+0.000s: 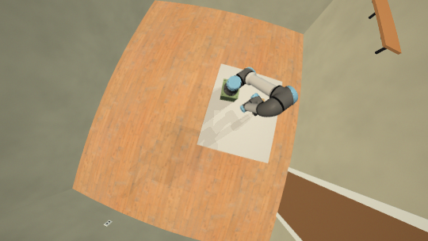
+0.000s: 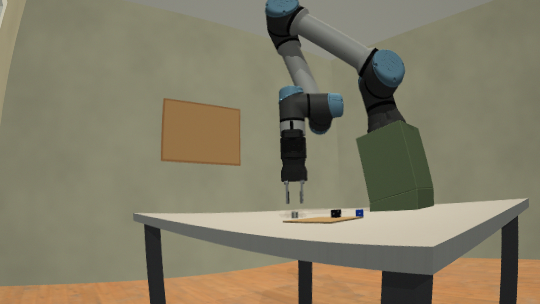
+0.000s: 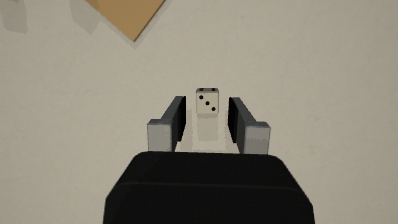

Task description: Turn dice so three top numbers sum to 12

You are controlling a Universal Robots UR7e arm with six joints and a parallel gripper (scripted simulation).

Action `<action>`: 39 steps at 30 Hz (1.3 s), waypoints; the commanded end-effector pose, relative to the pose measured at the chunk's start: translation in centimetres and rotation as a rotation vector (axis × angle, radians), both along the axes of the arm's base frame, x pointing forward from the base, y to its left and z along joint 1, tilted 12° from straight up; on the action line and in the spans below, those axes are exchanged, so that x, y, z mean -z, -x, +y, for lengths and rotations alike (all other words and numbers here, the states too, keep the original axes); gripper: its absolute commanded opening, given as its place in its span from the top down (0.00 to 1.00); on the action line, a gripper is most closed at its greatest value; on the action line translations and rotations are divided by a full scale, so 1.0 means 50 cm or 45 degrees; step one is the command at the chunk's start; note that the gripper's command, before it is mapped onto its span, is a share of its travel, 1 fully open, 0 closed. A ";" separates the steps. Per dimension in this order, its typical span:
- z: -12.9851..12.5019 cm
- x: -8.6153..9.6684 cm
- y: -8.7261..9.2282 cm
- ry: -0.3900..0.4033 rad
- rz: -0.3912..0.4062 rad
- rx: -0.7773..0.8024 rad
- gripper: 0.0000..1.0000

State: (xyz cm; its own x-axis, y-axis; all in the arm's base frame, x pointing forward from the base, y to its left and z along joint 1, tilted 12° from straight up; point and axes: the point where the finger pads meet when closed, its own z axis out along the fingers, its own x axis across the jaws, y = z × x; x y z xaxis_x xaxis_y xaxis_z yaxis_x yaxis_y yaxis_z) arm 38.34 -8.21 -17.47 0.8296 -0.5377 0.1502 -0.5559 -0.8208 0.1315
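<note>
Dice are what you care about here, and each camera shows you something different. In the wrist view, a white die [image 3: 207,101] sits near the middle of the frame, on the pale table [image 3: 320,60], with three dots on top. It lies between the two grey fingers as the camera looks down, but the fingers are above it and do not touch it. A corner of the tan mat [image 3: 131,15] peeks in at the upper left of that frame, so this die is off the mat.

The side view shows you more. The gripper [image 2: 294,194] hangs above the table [image 2: 400,235] near the middle of the frame, fingers pointing down and spread apart, holding nothing. Under it you can see the white die [image 2: 294,214] as a small grey block just left of the mat [image 2: 322,219]. A black die [image 2: 335,213] and a blue die [image 2: 359,212] stand at the far edge of the mat, toward the right. You cannot read their dots; they are too small. The arm rises from a green box [image 2: 397,167] on the right.

From the top view you see only the arm [image 1: 261,85] bent over the table [image 1: 246,139]. The dice are not visible there.
</note>
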 end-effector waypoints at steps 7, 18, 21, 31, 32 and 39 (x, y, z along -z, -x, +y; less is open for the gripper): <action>-0.005 0.023 -0.002 0.001 -0.002 0.000 0.30; -0.005 0.028 -0.003 0.001 -0.002 0.000 0.30; -0.005 0.028 -0.003 0.001 -0.002 0.000 0.30; -0.005 0.028 -0.003 0.001 -0.002 0.000 0.30; -0.005 0.028 -0.003 0.001 -0.002 0.000 0.30; -0.005 0.028 -0.003 0.001 -0.002 0.000 0.30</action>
State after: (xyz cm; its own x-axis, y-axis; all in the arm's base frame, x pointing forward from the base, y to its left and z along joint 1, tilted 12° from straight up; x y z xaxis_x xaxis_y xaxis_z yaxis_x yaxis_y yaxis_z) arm 38.44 -8.48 -18.91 0.8296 -0.5376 0.1507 -0.5558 -0.8208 0.1313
